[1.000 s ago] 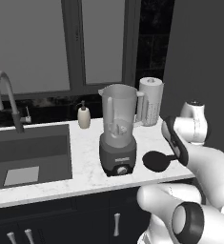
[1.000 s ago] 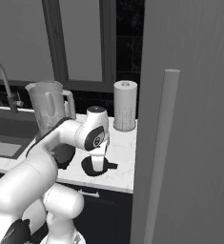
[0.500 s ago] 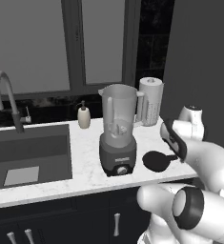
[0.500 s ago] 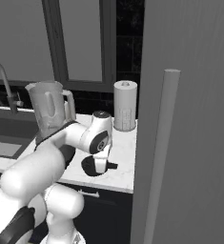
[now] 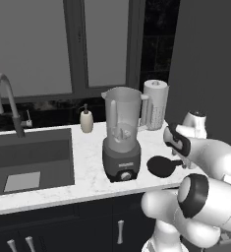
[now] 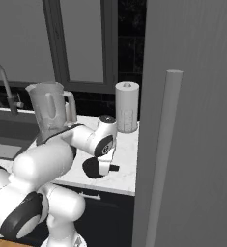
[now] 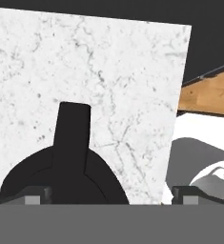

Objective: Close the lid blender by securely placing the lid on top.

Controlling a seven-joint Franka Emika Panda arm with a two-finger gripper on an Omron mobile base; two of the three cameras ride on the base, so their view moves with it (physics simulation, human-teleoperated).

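The black lid (image 5: 162,166) lies flat on the white marble counter (image 5: 87,170), near its front edge and toward its right end, with its tab pointing right toward the arm. The blender (image 5: 121,135) stands upright just left of the lid, apart from it; its clear jar is open at the top and its dark base shows a front knob. Behind the blender to the right stands a white ribbed cylinder (image 5: 154,105), and behind to the left a small beige soap bottle (image 5: 86,119). A dark sink (image 5: 28,160) with a curved faucet (image 5: 9,103) occupies the counter's left part. In the hand view, the gripper (image 7: 108,193) hangs directly over the lid (image 7: 66,176), fingers spread wide: one fingertip (image 7: 35,194) sits over the disc's left part, the other clear of the disc on the right. The fingers hold nothing.
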